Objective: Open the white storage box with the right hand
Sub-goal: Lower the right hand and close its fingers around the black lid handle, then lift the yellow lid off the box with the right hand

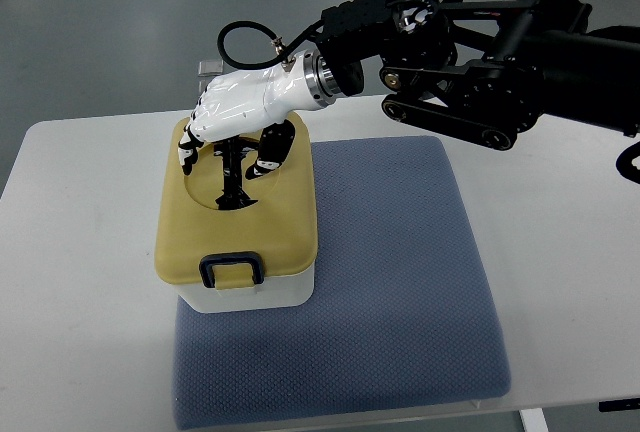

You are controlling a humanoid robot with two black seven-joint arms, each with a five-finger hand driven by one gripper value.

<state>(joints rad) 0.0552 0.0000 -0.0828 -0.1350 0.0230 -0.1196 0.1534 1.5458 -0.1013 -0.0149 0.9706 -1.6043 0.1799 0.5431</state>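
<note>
A white storage box (245,295) with a tan-yellow lid (285,214) stands on the left part of a blue-grey mat (400,282). The lid has a round recess and a dark blue latch (232,271) at its near edge, which looks closed. My right hand (232,147), white with black fingers, comes in from the right on a black arm (500,62). It hovers over the far part of the lid with fingers curled down into the recess; I cannot tell whether they grip anything there. The lid lies flat on the box.
The mat lies on a white table (70,282). The table's far edge runs behind the box; grey floor lies beyond. A small grey object (208,68) shows behind the hand.
</note>
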